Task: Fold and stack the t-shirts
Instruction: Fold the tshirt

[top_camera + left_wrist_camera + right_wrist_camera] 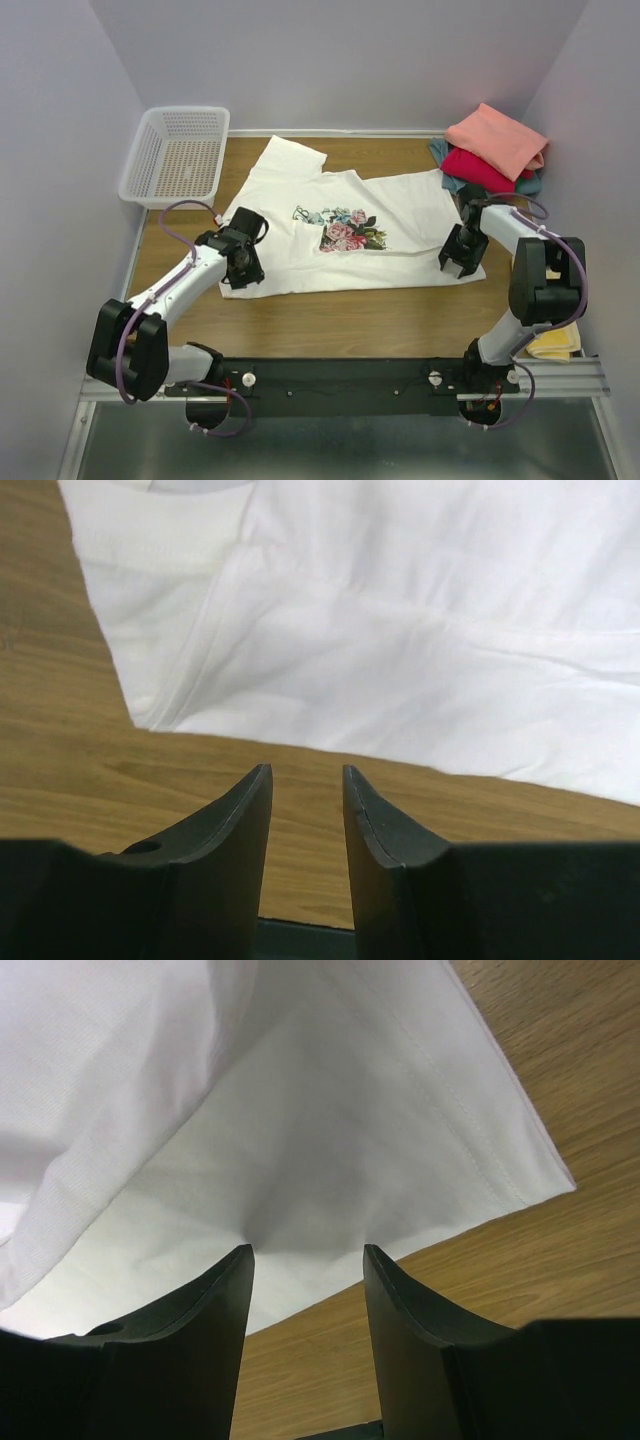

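Observation:
A large white t-shirt (pixel 345 235) with a pink-rose floral print lies spread on the wooden table. My left gripper (pixel 243 270) hovers at its near left corner, open and empty; in the left wrist view its tips (pixel 306 772) sit just short of the white hem (pixel 400 660). My right gripper (pixel 458 266) is at the near right corner, open, its tips (pixel 306 1252) resting on the white cloth (pixel 300 1140) near the hem. Folded salmon-pink (pixel 497 140), crimson (pixel 480 170) and grey-blue (pixel 440 152) shirts are stacked at the back right.
A white plastic mesh basket (pixel 177 155) stands at the back left. A yellow cloth (pixel 556 345) lies by the right arm's base. Grey walls close in the table on three sides.

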You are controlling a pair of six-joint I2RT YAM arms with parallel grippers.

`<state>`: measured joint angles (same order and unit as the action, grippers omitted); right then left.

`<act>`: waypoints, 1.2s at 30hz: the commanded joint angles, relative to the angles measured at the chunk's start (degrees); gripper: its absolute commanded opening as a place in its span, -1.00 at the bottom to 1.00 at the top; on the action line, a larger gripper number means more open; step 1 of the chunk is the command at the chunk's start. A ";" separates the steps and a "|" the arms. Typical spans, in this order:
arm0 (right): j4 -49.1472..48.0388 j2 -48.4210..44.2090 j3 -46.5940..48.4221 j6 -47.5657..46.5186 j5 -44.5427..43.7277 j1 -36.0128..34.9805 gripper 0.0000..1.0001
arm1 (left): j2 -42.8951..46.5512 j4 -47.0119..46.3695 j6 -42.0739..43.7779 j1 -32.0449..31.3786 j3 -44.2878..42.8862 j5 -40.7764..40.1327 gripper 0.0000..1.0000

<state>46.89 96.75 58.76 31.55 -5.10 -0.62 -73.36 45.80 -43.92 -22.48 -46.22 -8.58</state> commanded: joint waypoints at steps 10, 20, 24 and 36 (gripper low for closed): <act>-0.57 -4.64 3.64 -0.35 -1.40 -0.69 0.15 | -16.53 -19.69 4.19 0.24 -4.41 -10.05 -0.14; -1.63 -2.80 4.52 -0.17 -0.26 -1.49 0.15 | -22.44 -13.20 -0.44 0.24 -5.03 -12.08 -0.16; -1.72 -2.09 4.61 -0.09 -0.43 -1.49 0.14 | -21.47 -9.34 -5.10 0.33 -1.43 -10.67 -0.16; -1.98 -0.16 3.29 -0.61 -0.96 -2.01 0.13 | -15.93 -0.98 -12.59 0.60 -1.16 -12.69 -0.17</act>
<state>45.89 95.59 61.80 31.44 -5.69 -2.11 -89.17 36.45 -53.41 -22.20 -49.69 -20.14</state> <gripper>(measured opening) 0.568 0.421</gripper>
